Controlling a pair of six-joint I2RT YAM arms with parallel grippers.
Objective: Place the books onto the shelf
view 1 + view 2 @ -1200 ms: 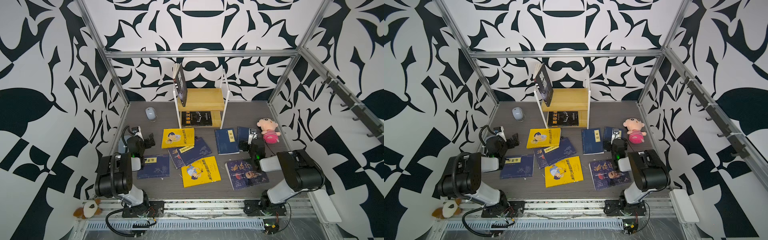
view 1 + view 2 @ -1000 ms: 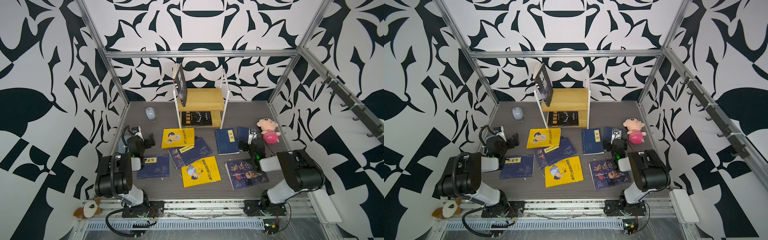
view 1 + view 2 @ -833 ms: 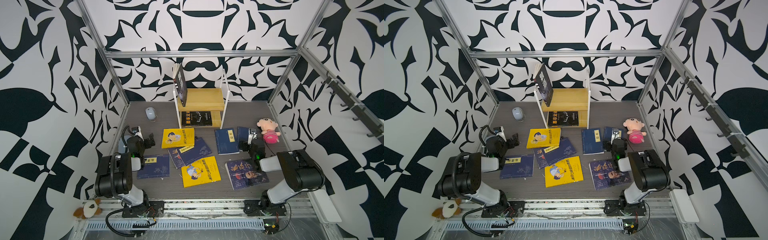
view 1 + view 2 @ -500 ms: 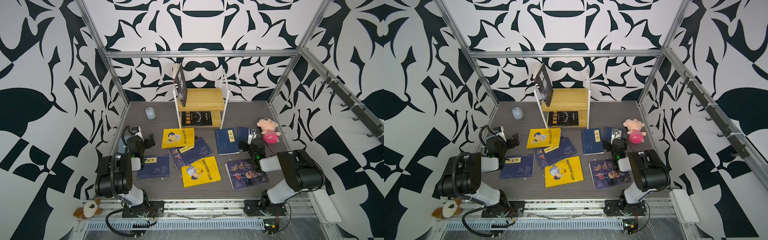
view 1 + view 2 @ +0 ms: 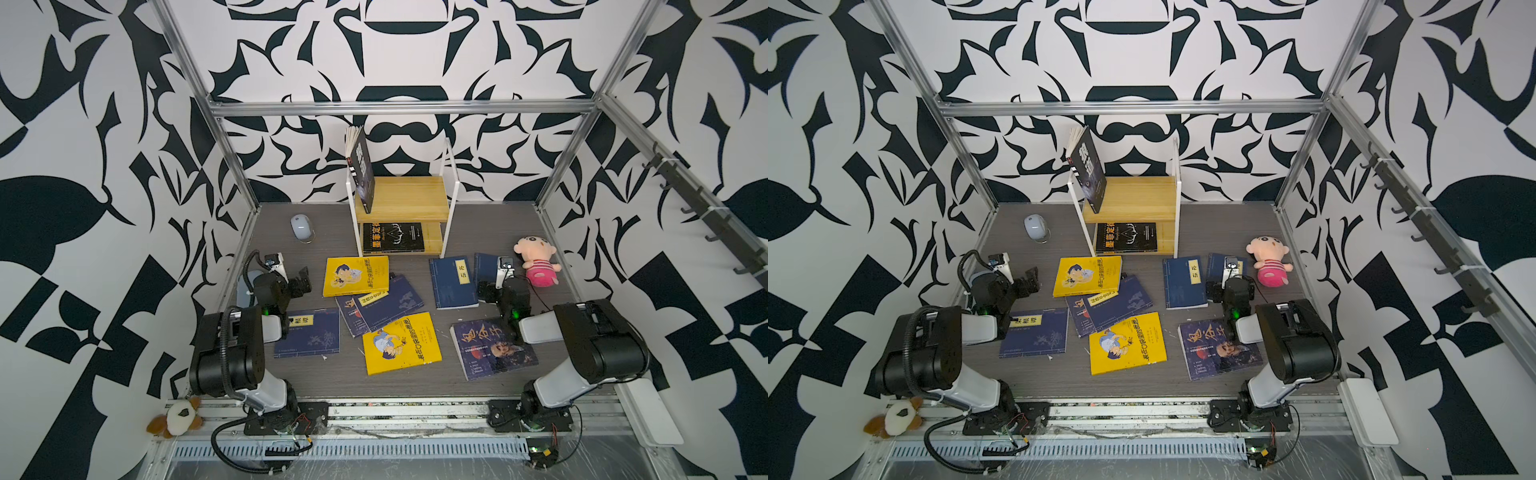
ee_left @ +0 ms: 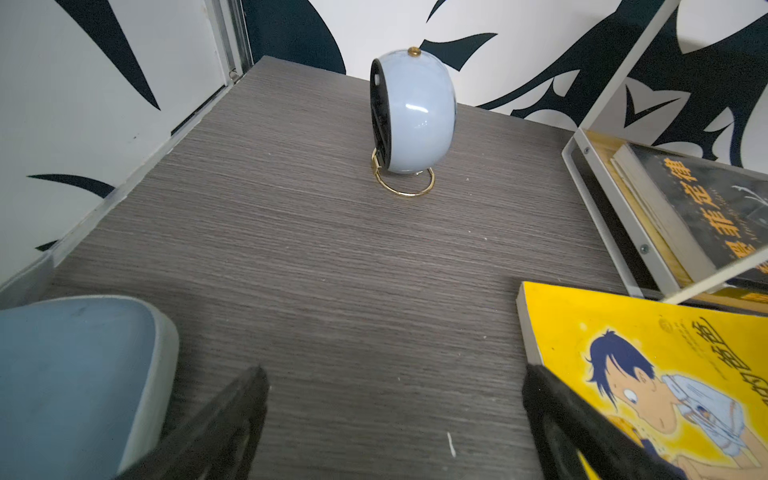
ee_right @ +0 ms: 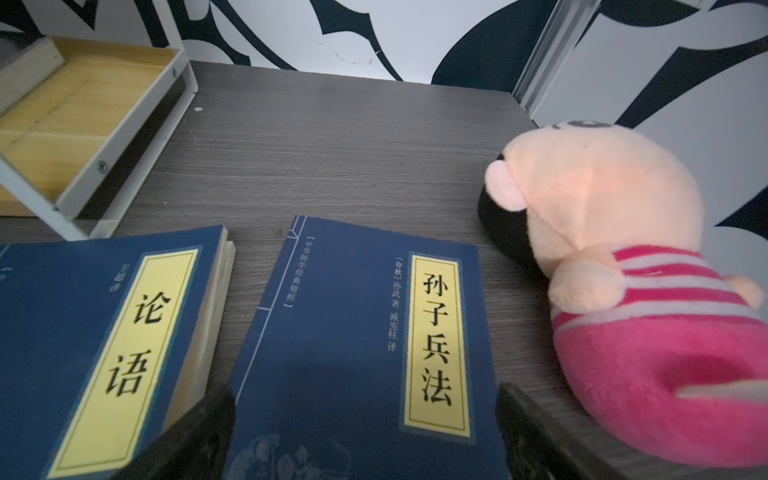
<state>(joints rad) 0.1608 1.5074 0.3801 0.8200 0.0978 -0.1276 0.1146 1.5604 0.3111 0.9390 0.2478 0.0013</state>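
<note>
Several books lie flat on the grey table: a yellow book (image 5: pixel 356 276), a second yellow book (image 5: pixel 401 343), navy books (image 5: pixel 309 338) (image 5: pixel 382 299) (image 5: pixel 453 282) and a dark portrait book (image 5: pixel 492 347). The shelf (image 5: pixel 405 197) stands at the back middle, with a dark book (image 5: pixel 362 170) leaning on its top board and a black book (image 5: pixel 395 237) lying on the lower one. My left gripper (image 6: pixel 392 382) is open over bare table, beside the yellow book (image 6: pixel 648 374). My right gripper (image 7: pixel 363 399) is open, low over a navy book (image 7: pixel 353 332), holding nothing.
A pale blue table clock (image 6: pixel 411 116) stands left of the shelf. A pink plush doll (image 7: pixel 623 291) lies right of the navy book, near the right wall. A blue-grey padded object (image 6: pixel 79 374) sits by the left wall. A small plush toy (image 5: pixel 176 415) lies outside the front rail.
</note>
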